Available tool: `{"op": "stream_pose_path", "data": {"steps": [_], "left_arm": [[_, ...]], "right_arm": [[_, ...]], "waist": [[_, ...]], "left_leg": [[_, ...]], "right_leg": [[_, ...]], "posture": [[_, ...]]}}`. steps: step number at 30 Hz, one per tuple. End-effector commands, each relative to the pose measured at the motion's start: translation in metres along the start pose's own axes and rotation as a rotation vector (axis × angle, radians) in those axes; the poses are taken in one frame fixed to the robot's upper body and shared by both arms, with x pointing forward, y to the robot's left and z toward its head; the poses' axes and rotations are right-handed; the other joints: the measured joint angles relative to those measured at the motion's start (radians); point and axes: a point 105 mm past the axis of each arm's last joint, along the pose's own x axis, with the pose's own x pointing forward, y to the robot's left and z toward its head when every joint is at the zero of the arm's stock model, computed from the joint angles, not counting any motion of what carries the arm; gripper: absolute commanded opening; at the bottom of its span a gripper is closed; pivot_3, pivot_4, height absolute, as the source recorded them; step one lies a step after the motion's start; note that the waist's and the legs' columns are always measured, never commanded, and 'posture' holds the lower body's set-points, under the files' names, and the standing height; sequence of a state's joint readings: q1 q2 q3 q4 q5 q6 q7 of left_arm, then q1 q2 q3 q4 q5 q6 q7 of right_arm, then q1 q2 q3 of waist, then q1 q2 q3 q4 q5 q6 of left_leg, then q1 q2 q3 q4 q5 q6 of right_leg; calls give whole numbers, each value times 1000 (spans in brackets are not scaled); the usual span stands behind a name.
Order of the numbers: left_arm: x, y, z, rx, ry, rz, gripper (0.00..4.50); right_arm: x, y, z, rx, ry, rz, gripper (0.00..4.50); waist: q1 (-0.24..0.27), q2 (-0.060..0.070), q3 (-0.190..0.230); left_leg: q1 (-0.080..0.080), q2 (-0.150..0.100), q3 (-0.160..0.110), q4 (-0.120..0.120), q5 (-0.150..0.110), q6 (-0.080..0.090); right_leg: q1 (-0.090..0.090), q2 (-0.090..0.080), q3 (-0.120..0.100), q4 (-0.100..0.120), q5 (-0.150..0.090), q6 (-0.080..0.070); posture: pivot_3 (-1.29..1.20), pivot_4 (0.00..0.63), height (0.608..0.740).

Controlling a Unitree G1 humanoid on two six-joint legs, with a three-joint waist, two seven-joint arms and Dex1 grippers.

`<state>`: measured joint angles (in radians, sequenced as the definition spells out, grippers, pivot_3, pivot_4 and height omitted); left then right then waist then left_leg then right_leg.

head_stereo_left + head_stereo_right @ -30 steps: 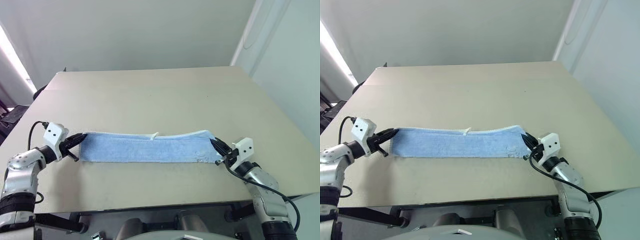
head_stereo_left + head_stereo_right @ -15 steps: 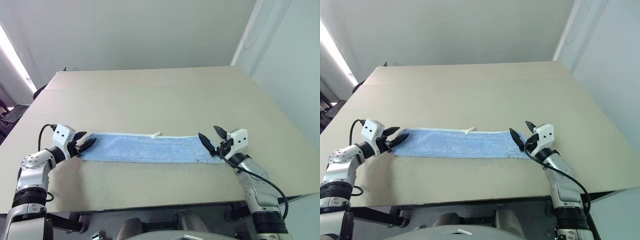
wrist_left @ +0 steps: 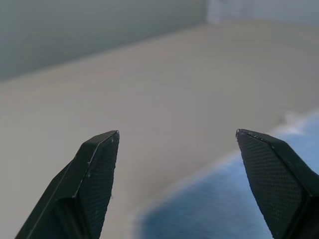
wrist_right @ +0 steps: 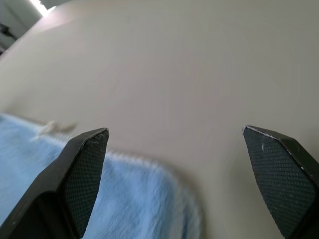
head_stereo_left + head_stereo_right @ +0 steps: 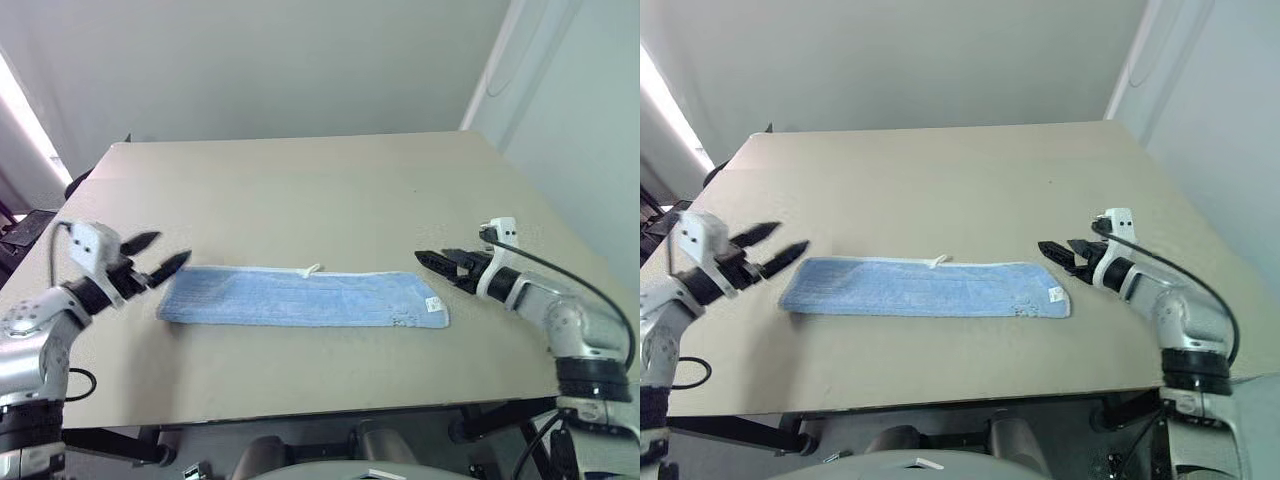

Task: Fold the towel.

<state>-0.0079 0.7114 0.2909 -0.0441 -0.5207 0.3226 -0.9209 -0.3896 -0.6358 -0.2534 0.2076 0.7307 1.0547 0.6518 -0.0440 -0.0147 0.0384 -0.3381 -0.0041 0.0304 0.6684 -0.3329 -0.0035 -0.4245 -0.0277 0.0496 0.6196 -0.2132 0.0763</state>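
Left fingers: the left gripper (image 5: pixel 160 252) has its two black fingers spread wide apart with nothing between them. In the left wrist view the textured fingertips (image 3: pixel 97 164) stand far apart over bare tabletop, with a blurred blue edge of cloth below the gap.

Right fingers: the right gripper (image 5: pixel 442 262) also stands wide open and empty. In the right wrist view its two black pads (image 4: pixel 87 167) frame the rounded end of the cloth and the table beyond.

Towel: the light blue, soft ribbed microfibre towel with white stitched edging (image 5: pixel 300 297) lies flat on the table as a long narrow band, running across the view from one gripper to the other. Neither gripper holds it.

Loop: a small white loop (image 5: pixel 311 270) sticks out from the far long edge, about the middle of the band.

Tag: a small white tag (image 5: pixel 434 305) sits at the right end, near the near corner.

Left gripper place: just beside the left end of the towel, raised off the table, its tips pointing toward the cloth.

Right gripper place: near the right end, a little beyond the far corner, raised, pointing toward the robot's left.

Table: the plain beige rectangular table (image 5: pixel 320 190) bears the towel near its front edge.

Surroundings: a pale grey wall (image 5: pixel 250 60) stands behind the table.
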Motion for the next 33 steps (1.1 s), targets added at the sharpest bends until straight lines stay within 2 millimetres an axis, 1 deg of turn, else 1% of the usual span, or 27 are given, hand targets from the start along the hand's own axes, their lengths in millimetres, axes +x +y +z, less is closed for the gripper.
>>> {"op": "stream_pose_path", "data": {"steps": [1,2,5,7,9,11,14,17,20,22,26,30,33], "left_arm": [[9,-22,-5,-2,37,-92,3952],[13,-28,-10,-6,47,-109,3952],[26,-45,-24,-19,73,-166,3952],[35,-52,-26,-36,63,-184,3952],[43,-58,-27,-45,54,-208,3952],[48,-64,-30,-42,61,-232,3952],[56,-69,-35,-46,62,-248,3952],[65,-71,-34,-39,49,-255,3952],[70,-73,-34,-35,45,-266,3952],[72,-73,-34,-33,44,-267,3952],[74,-73,-36,-22,48,-265,3952],[76,-71,-35,-12,52,-260,3952],[77,-69,-34,-7,49,-262,3952]], "right_arm": [[-18,12,8,156,94,129,4500],[-23,11,6,199,129,134,4500],[-36,9,4,281,159,158,4500],[-44,4,0,315,175,145,4500],[-51,6,-9,336,213,165,4500],[-54,8,-18,350,246,173,4500],[-56,3,-28,382,258,153,4500],[-57,-2,-34,410,257,139,4500],[-59,3,-39,422,264,161,4500],[-59,4,-44,427,275,171,4500],[-51,11,-51,440,295,199,4500],[-38,11,-52,446,287,208,4500],[-26,10,-46,463,247,209,4500]], "waist": [[2,0,0],[3,0,0],[4,0,0],[2,0,0],[2,0,0],[3,0,0],[0,0,0],[1,0,0],[1,0,0],[1,0,0],[0,0,0],[0,0,0],[-1,0,0]], "left_leg": [[0,0,0,0,0,0],[0,0,0,0,0,0],[0,0,0,1,0,0],[0,0,0,1,0,0],[0,0,0,1,0,0],[0,0,0,1,0,0],[-1,0,1,1,0,0],[-1,0,1,1,0,0],[0,0,1,1,0,0],[0,0,0,1,0,0],[0,1,1,1,0,0],[0,1,0,1,0,0],[0,1,0,1,0,0]], "right_leg": [[0,2,0,0,0,-1],[0,2,0,0,-1,-2],[2,4,-2,-1,-2,-3],[4,4,-1,-2,-2,-2],[4,4,-1,-3,-1,0],[4,4,-1,-4,-1,1],[4,4,0,-3,-1,1],[6,5,0,-3,-2,3],[8,5,0,-3,-3,2],[8,6,0,-3,-3,3],[8,7,1,-3,-2,3],[8,8,1,-3,-2,3],[8,8,1,-3,-2,2]], "posture": [[0,0,740],[0,0,740],[0,0,740],[0,0,740],[0,0,740],[0,0,740],[0,0,740],[0,0,740],[0,0,740],[0,0,740],[0,0,740],[0,0,740],[0,0,740]]}}
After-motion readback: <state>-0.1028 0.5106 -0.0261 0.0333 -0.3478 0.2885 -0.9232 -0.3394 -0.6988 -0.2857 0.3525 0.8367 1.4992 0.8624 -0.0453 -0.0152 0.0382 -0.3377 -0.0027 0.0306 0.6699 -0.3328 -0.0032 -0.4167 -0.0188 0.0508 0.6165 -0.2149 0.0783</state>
